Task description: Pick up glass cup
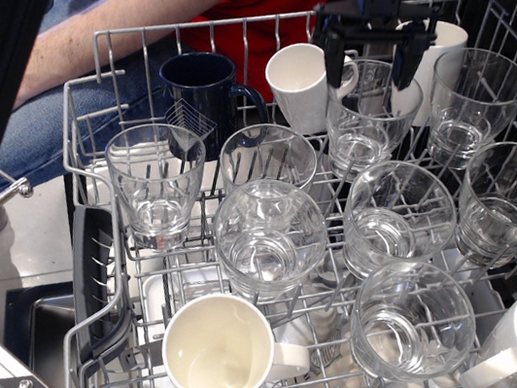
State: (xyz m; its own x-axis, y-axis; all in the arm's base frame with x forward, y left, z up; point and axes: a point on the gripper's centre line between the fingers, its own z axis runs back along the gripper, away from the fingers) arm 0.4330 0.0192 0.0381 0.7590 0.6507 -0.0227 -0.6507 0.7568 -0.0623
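Gripper (371, 66) over rear-row glass cup (369, 120), jaws spread wide.

Dark fingers down either side of cup's rim, left one by white mug (302, 85), right one in front of rear white mug (436, 57); contact w/ glass not discernible. Cup upright in wire rack (115, 43), back row, approx. centre-right. Tight quarters: mug just beside on left, another tumbler (470, 105) near on right, tumbler (398, 219) directly in front. Dark blue mug (200, 89) further left, apart. Open room above cup only; rack rear wall close behind. Front rows packed w/ more tumblers & white mugs, rims nearly touching. Person's arm (117, 29) resting past rack's left rear edge.
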